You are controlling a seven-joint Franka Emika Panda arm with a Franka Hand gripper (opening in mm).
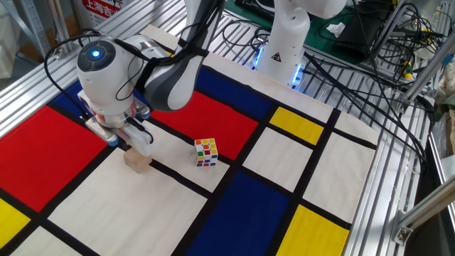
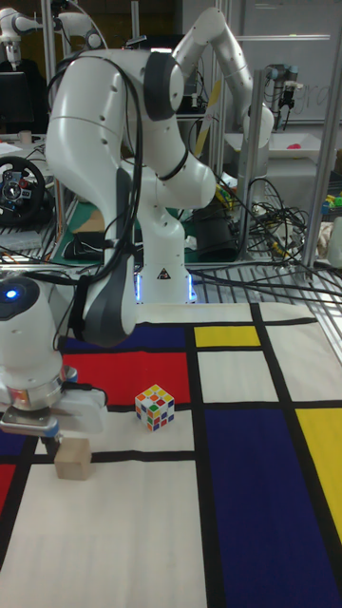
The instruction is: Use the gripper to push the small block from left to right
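On the counter's left, the gripper (image 2: 63, 439) presses the small block (image 2: 73, 464); jaws' state unclear. An off-centre push may spin it into the puzzle cube (image 1: 206, 151).

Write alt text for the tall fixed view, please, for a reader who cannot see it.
A white robot arm reaches down at the left, its hand right above a tan block on a mat of red, blue, yellow and white panels. A puzzle cube stands to the block's right, apart from it.
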